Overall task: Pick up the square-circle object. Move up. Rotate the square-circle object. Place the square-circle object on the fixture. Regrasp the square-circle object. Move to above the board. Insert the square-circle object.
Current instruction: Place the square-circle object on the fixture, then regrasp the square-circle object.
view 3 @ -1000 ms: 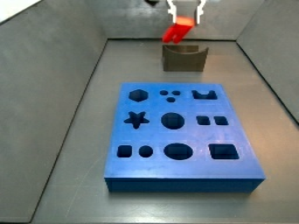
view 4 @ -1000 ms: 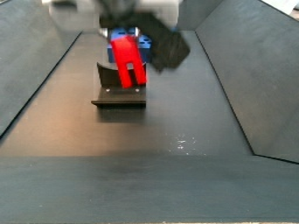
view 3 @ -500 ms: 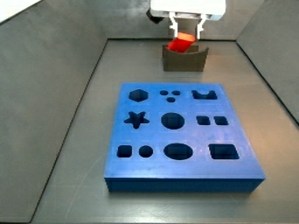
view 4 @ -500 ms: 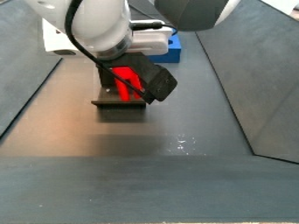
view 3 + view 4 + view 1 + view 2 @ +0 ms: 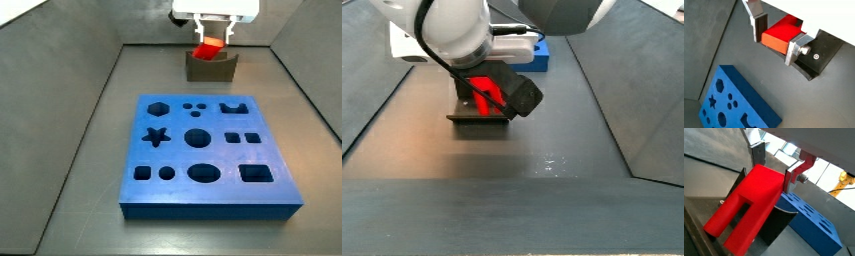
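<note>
The red square-circle object sits in the notch of the olive-brown fixture at the far end of the floor, tilted. My gripper reaches down onto it from above. In both wrist views the silver fingers stand on either side of the red block, pads against its sides, so the gripper is shut on it. Its two legs point away from the fingers, down past the dark fixture. The blue board lies nearer, in the middle of the floor.
Grey walls slope up on both sides of the floor. In a side view the arm's white body hangs over the fixture and hides most of the board behind it.
From one second ago to half a second ago the gripper came down with the red block onto the fixture. Nothing has visibly moved since.
</note>
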### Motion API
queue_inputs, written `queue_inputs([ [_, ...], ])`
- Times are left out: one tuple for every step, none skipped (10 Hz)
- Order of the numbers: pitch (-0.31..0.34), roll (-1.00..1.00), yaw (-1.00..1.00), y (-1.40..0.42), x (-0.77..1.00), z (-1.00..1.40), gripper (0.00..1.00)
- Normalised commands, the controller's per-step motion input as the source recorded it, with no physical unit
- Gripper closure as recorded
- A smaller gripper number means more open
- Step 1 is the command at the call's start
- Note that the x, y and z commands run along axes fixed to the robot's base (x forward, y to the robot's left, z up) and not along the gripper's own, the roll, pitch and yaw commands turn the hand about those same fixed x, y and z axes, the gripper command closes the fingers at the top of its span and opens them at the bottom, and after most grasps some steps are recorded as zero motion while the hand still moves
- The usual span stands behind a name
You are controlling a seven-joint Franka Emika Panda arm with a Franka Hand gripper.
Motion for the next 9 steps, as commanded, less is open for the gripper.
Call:
queue_inputs([
  [0.000,0.00,0.00,0.00,0.00,0.00,0.00],
  [0.086,0.07,0.03,0.00,0.00,1.00,0.00],
  [0.087,0.07,0.03,0.00,0.00,1.00,0.00],
  [0.095,0.07,0.01,0.01,-0.02,1.00,0.00],
  [0.092,0.07,-0.01,0.01,-0.03,1.00,0.00],
  [0.079,0.05,-0.03,0.01,-0.03,1.00,0.00],
  [0.070,0.04,-0.04,0.01,-0.03,0.83,0.00],
  [0.060,0.03,-0.05,0.01,-0.03,0.64,0.00],
  [0.052,0.02,-0.05,0.01,-0.02,0.45,0.00],
])
